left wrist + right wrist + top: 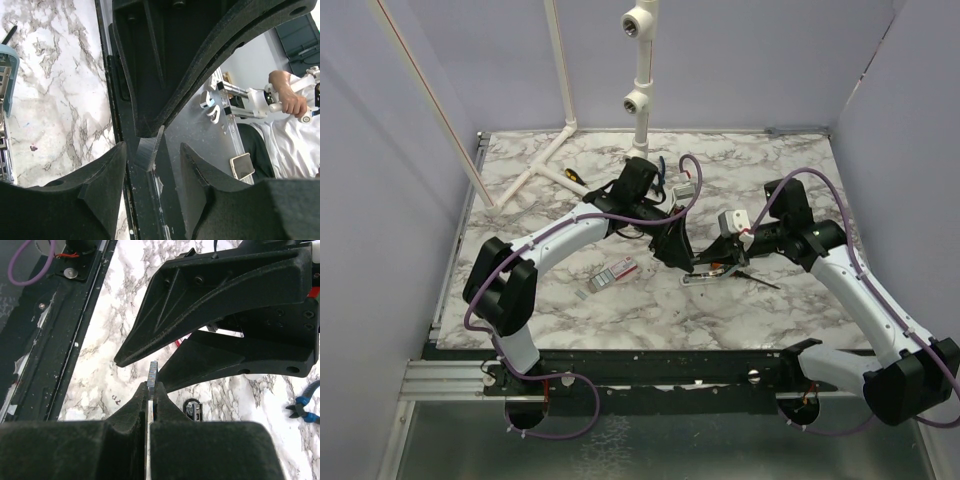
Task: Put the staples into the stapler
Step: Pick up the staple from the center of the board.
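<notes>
Enclosure: lavender walls (740,60) on the left, far and right sides. White PVC pipe frame (642,70) stands at the far edge, with one leg slanting up to the far left.

Surface (570,320): white marble pattern with grey veins. A black mounting rail (650,365) runs along the near edge and carries both arm bases.

Both arms reach in and meet a little right of centre.

Left fingers (105,185): released and spread, one either side of the staple strip (149,150), with a gap visible on each side.

Right fingers (125,430): clenched on the staple strip, whose silvery end stands just clear of the tips.

Stapler (712,275): lies on the surface right of centre, directly below the two wrists. I cannot tell how far it is hinged open.

Staple box (613,274): white with red marking, flat on the surface left of the stapler and apart from it.

Orange-handled screwdriver (574,176): far left, beside the pipe foot.

Blue-handled cutters (302,407): seen at the right edge of the right wrist view.
</notes>
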You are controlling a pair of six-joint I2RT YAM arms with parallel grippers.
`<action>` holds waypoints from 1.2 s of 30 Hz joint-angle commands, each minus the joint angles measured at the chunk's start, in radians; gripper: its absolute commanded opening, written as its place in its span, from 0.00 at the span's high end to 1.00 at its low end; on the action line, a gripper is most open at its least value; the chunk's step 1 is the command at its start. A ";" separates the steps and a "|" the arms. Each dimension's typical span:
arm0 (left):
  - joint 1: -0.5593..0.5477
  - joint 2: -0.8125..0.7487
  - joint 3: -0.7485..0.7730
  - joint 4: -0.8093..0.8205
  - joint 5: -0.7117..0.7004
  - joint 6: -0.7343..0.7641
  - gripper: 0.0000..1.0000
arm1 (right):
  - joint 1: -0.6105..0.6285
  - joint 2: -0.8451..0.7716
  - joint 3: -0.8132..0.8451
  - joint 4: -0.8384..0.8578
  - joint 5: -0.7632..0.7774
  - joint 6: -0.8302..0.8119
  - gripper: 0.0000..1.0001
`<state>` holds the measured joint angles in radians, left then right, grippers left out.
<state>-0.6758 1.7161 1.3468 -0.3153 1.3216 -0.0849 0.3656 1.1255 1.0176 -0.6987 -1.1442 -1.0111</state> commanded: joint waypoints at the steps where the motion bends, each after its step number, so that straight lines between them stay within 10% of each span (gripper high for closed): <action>1: -0.001 0.010 0.026 0.006 0.053 0.013 0.53 | 0.006 -0.010 -0.007 -0.040 -0.046 -0.029 0.99; 36: 0.013 -0.023 -0.030 0.008 0.105 -0.007 0.49 | 0.006 -0.076 -0.054 0.049 -0.051 -0.058 0.96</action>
<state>-0.6666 1.7172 1.3342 -0.3149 1.3853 -0.0853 0.3656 1.0695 0.9947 -0.7212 -1.1732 -1.0637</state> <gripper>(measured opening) 0.502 0.036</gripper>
